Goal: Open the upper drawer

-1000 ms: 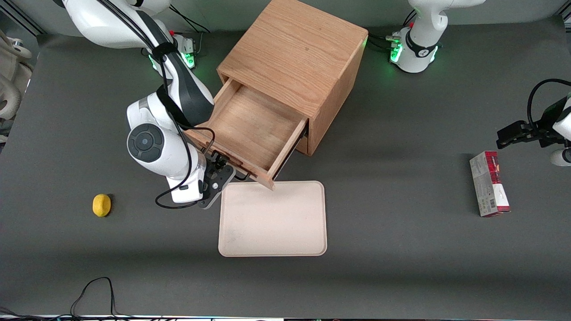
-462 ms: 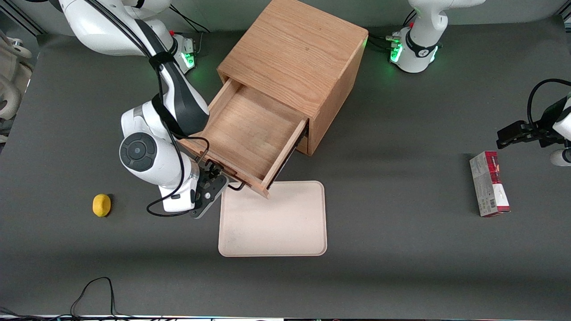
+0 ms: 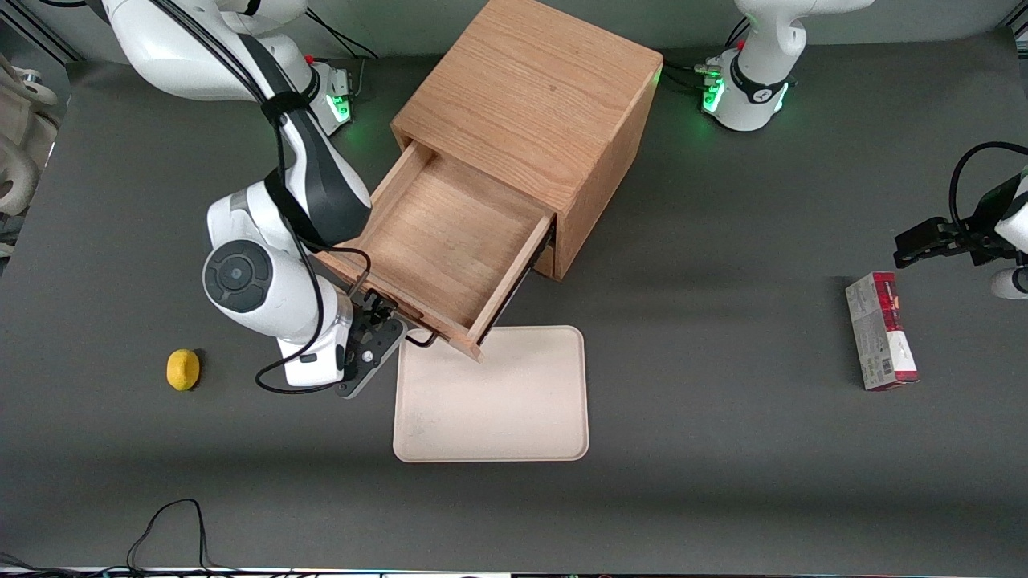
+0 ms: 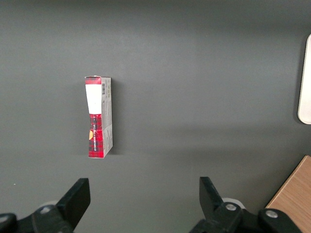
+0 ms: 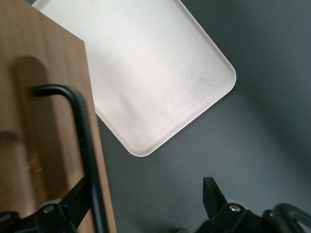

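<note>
The wooden cube cabinet stands at the middle of the table. Its upper drawer is pulled far out and shows an empty oak inside. My right gripper is in front of the drawer front, at the dark bar handle. In the right wrist view the gripper is open with its fingers wide apart. The handle runs just inside one fingertip, against the drawer front. The other fingertip is over bare table. The lower drawer is hidden under the open one.
A cream tray lies on the table just in front of the open drawer, also in the right wrist view. A yellow lemon lies toward the working arm's end. A red and white box lies toward the parked arm's end.
The drawer front has come a little farther out of the cabinet. My gripper and wrist have moved with it, away from the cabinet and toward the working arm's end.
</note>
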Tool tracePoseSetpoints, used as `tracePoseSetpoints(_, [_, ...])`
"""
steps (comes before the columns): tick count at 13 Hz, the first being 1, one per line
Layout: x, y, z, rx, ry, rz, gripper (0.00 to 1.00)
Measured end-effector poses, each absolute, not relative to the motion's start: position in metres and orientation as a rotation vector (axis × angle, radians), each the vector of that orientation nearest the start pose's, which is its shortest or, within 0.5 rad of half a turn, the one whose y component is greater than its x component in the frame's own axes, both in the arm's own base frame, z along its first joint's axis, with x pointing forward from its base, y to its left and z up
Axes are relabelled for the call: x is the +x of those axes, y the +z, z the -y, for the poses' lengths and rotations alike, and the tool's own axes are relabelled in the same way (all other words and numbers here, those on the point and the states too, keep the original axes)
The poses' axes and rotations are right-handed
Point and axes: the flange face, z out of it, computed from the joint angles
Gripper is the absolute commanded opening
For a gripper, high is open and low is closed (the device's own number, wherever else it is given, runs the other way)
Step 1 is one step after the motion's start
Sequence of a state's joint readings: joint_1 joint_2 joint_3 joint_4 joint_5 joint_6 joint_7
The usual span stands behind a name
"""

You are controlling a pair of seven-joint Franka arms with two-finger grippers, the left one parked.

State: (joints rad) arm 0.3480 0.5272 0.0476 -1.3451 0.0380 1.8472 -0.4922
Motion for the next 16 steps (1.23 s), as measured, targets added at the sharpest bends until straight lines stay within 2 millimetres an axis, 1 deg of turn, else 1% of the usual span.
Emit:
tracePoseSetpoints(3, [0.657, 0.464, -0.267, -2.794, 0.010, 1.299, 1.00])
tracePoseSetpoints(4, [0.657, 0.478, -0.264, -2.799, -0.002, 1.292, 1.00])
tracePoseSetpoints(5, [0.657, 0.493, -0.256, -2.813, -0.004, 1.269, 1.00])
tracePoseSetpoints(6, [0.656, 0.510, -0.242, -2.843, -0.006, 1.219, 1.00])
tracePoseSetpoints(7, [0.656, 0.528, -0.222, -2.883, -0.013, 1.155, 1.00])
tracePoseSetpoints(9, [0.652, 0.562, -0.174, -2.969, -0.018, 1.003, 1.00])
tracePoseSetpoints(10, [0.650, 0.573, -0.153, -3.015, -0.010, 0.893, 1.00])
tracePoseSetpoints(11, [0.647, 0.582, -0.134, -3.062, 0.002, 0.755, 1.00])
tracePoseSetpoints(13, [0.644, 0.594, -0.102, -3.131, 0.022, 0.494, 1.00])
tracePoseSetpoints(14, [0.643, 0.598, -0.087, -3.150, 0.018, 0.413, 1.00])
tracePoseSetpoints(15, [0.642, 0.602, -0.067, -3.160, 0.016, 0.346, 1.00])
tracePoseSetpoints(16, [0.640, 0.604, -0.044, -3.162, 0.015, 0.287, 1.00])
